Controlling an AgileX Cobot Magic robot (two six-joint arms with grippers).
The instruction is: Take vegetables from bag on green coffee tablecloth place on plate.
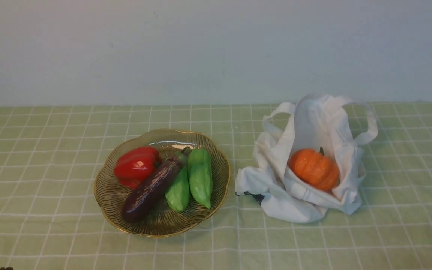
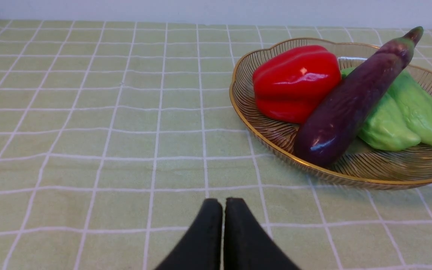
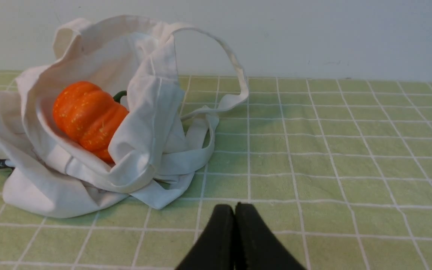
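Resting on the green tablecloth [image 1: 51, 157], the amber glass plate [image 1: 108, 195] sits to the left of the white cloth bag [image 1: 306, 204], the 2 near each other but not touching. On the plate lie 4 toy vegetables: a red pepper [image 1: 135, 165], a dark purple eggplant [image 1: 150, 189] leaning slantwise with its green stem toward the far rim, and 2 pale green gourds [image 1: 200, 176] side by side, touching the eggplant. The orange pumpkin [image 1: 313, 168] sits inside the bag's open mouth, cradled by rumpled cloth, its dark stem pointing up. The left gripper [image 2: 222, 204] is clenched and empty, low over bare cloth near the plate. The right gripper [image 3: 234, 210] is likewise closed on nothing, in front of the bag and to its right.
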